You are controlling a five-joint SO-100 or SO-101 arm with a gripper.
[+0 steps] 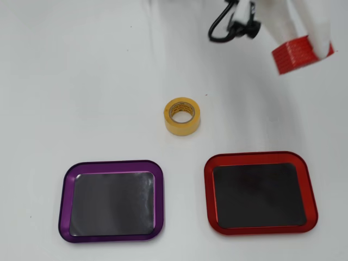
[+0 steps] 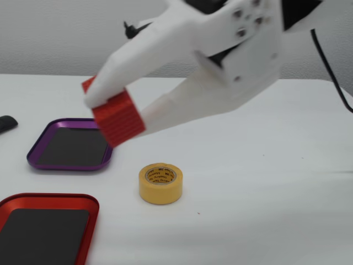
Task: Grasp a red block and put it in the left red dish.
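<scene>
Red block [image 2: 114, 118] sits pinched in the raised claw [image 2: 113, 113], with the red dish [image 2: 52, 199] well below and leftward in the fixed view.

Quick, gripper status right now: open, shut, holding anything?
Gripper: shut on the red block, lifted clear of the table.

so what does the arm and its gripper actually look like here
The gripper is white plastic with two long tapered fingers. Small screw heads dot its body, a black block sits at the top, and a black cable loops off it.
</scene>
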